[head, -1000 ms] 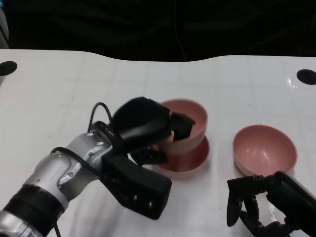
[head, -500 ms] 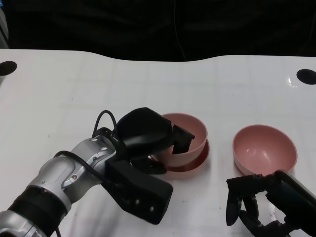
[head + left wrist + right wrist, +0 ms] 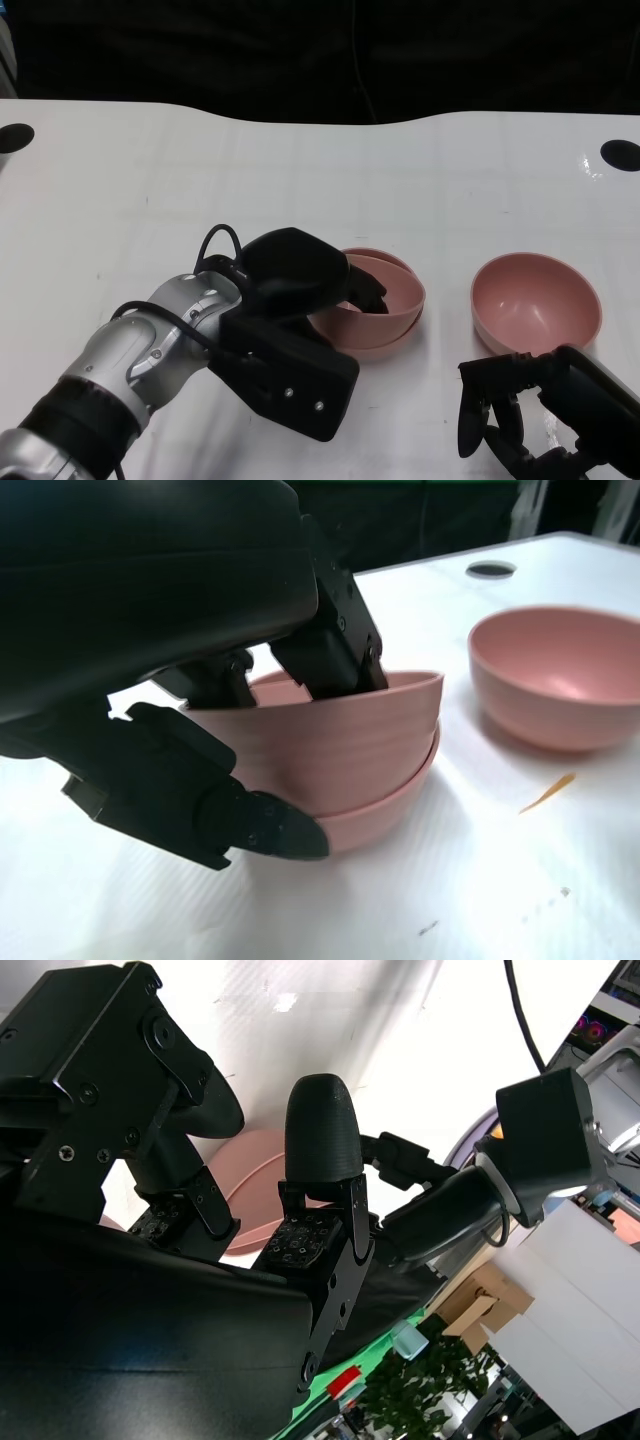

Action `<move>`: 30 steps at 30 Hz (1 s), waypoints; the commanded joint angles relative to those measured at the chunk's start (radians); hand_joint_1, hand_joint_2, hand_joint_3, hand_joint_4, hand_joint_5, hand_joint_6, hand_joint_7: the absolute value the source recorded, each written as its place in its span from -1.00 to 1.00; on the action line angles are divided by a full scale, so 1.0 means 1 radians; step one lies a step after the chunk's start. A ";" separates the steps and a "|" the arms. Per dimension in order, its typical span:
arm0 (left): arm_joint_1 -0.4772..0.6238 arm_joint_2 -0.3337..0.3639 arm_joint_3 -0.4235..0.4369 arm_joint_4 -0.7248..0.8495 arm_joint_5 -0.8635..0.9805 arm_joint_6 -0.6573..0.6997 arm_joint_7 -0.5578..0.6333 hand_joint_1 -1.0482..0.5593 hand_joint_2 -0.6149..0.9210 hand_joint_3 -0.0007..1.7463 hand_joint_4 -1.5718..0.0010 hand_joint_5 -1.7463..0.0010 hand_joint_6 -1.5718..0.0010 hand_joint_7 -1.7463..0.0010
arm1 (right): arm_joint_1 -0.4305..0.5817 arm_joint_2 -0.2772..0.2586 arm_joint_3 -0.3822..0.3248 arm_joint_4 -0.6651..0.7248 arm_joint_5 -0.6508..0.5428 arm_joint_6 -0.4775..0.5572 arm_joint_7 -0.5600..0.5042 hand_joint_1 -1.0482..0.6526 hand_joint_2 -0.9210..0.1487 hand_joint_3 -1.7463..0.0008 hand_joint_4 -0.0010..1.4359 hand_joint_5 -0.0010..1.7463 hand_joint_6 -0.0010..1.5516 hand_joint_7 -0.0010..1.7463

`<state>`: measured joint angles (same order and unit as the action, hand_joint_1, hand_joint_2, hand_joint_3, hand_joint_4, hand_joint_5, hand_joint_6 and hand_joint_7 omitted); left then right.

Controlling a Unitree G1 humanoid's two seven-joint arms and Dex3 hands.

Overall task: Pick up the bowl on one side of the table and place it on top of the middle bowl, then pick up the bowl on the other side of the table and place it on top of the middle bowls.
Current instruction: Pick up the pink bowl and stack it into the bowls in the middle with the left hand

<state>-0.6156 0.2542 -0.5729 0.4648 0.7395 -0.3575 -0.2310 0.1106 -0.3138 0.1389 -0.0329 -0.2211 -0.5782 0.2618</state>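
Observation:
Two pink bowls are nested at the table's middle: the upper bowl (image 3: pixel 392 297) (image 3: pixel 330 745) sits inside the middle bowl (image 3: pixel 385 343) (image 3: pixel 385 815), slightly tilted. My left hand (image 3: pixel 295 275) (image 3: pixel 200 630) is releasing the upper bowl at its near-left rim, with fingers inside it and the thumb against its outer wall. A third pink bowl (image 3: pixel 536 300) (image 3: pixel 560 675) stands alone on the right side. My right hand (image 3: pixel 505 410) (image 3: pixel 250 1160) hangs just in front of that bowl, fingers apart and holding nothing.
Black round holes mark the white table at the far left (image 3: pixel 14 137) and the far right (image 3: pixel 620 154). The table's far edge (image 3: pixel 320 112) borders a dark background. A small orange streak (image 3: pixel 547 793) lies on the table between the stack and the right bowl.
My left hand has lowered the bowl it is now releasing from a raised tilt down into the middle bowl. The right hand and the right bowl have stayed put.

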 commanded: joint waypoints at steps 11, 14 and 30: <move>0.073 0.047 0.036 -0.182 -0.024 0.104 -0.084 -0.92 1.00 -0.39 1.00 0.82 0.87 0.98 | 0.004 -0.017 -0.002 -0.016 0.004 0.015 0.006 0.41 0.47 -0.82 0.27 0.98 0.15 0.51; 0.081 0.051 0.040 -0.201 -0.026 0.112 -0.088 -0.93 1.00 -0.39 1.00 0.85 0.88 0.98 | 0.003 -0.017 -0.002 -0.016 0.004 0.015 0.006 0.42 0.47 -0.81 0.28 0.97 0.15 0.51; 0.284 0.141 0.218 -0.417 -0.094 0.009 0.091 -0.82 1.00 -0.45 1.00 0.96 0.97 0.99 | -0.005 -0.014 0.000 0.001 0.000 0.009 0.001 0.44 0.46 -0.78 0.31 0.94 0.17 0.50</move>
<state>-0.3870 0.3418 -0.4180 0.1054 0.6652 -0.3226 -0.1964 0.1065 -0.3147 0.1429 -0.0379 -0.2207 -0.5673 0.2645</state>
